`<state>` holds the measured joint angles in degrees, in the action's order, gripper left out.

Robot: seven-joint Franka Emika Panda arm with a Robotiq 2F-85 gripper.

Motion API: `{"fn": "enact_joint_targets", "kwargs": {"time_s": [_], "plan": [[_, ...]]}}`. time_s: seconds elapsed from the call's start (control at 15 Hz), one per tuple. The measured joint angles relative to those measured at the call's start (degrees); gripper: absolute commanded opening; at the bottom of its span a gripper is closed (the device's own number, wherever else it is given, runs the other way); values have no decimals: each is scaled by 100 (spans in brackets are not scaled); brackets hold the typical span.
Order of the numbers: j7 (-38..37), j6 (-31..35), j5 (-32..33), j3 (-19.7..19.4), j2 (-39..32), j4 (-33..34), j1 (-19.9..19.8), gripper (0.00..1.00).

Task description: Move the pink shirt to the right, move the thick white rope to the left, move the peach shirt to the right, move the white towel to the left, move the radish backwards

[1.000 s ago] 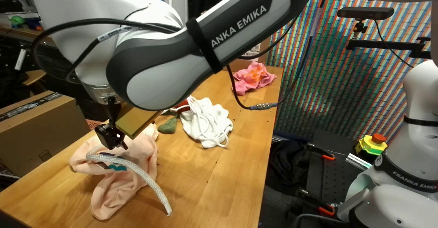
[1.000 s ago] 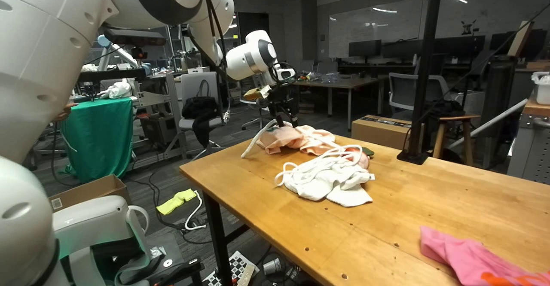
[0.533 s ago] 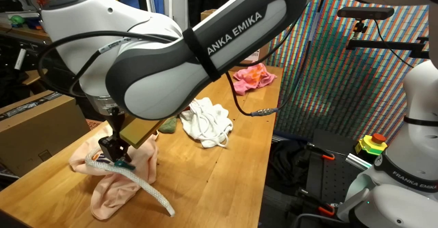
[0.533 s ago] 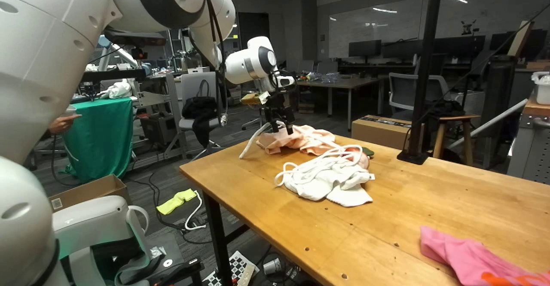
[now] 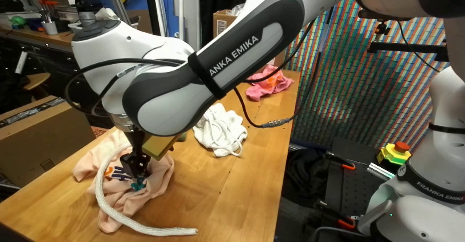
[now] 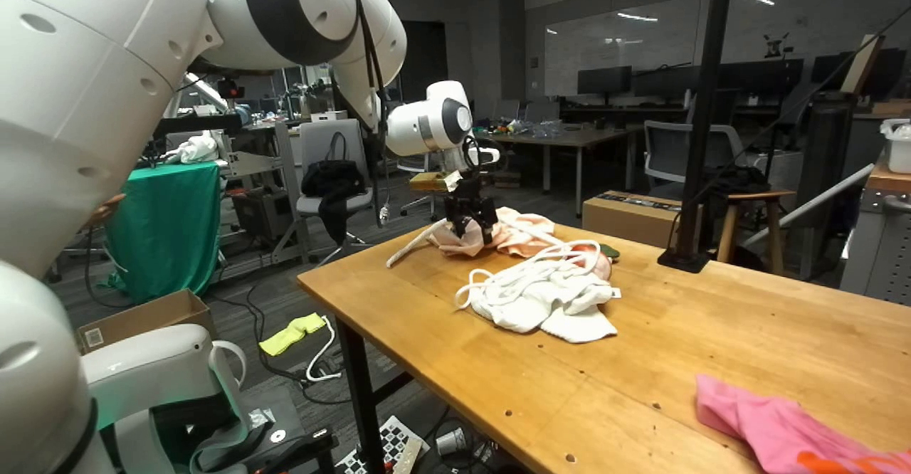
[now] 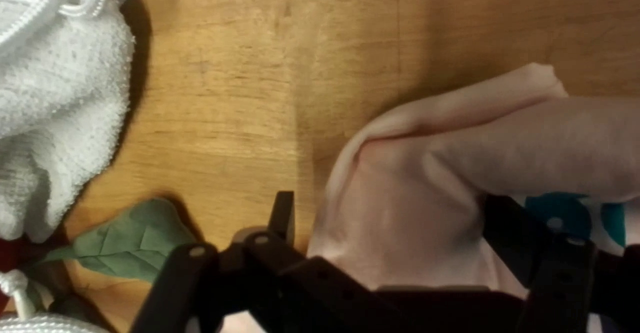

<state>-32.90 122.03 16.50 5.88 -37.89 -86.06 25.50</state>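
Note:
My gripper (image 5: 140,180) points down at the peach shirt (image 5: 160,184), low over the table. In the wrist view its fingers (image 7: 392,210) are spread apart, with peach cloth (image 7: 390,193) between them; the right finger presses into the cloth. The thick white rope (image 5: 125,220) curves over the shirt, its end on the table; it also shows in an exterior view (image 6: 413,246). The white towel (image 6: 541,310) lies crumpled with thinner white cord on it. The pink shirt (image 5: 270,84) lies at the table's far end. The radish (image 6: 602,267), with its green leaf (image 7: 132,243), is partly hidden by the towel.
The wooden table (image 6: 455,360) has its edge close to the peach shirt. A black post (image 6: 701,139) stands at the table's edge. A cardboard box (image 5: 43,136) stands beside the table. A cable (image 5: 254,122) hangs from the arm.
My gripper has come down and moved right in an exterior view, onto the peach shirt. The shirt has bunched a little. The rope has shifted, its bend now nearer the front.

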Motion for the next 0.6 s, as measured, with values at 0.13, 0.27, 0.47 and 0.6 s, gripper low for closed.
{"fn": "enact_joint_targets", "kwargs": {"time_s": [0.13, 0.27, 0.47, 0.6], "plan": [[107, 2, -9, -7, -12, 0, -21, 49], [187, 2, -25, -7, -11, 3, -38, 35], [265, 2, -81, -9, -11, 3, -57, 11], [296, 2, -145, -11, -11, 3, -70, 3]]}}
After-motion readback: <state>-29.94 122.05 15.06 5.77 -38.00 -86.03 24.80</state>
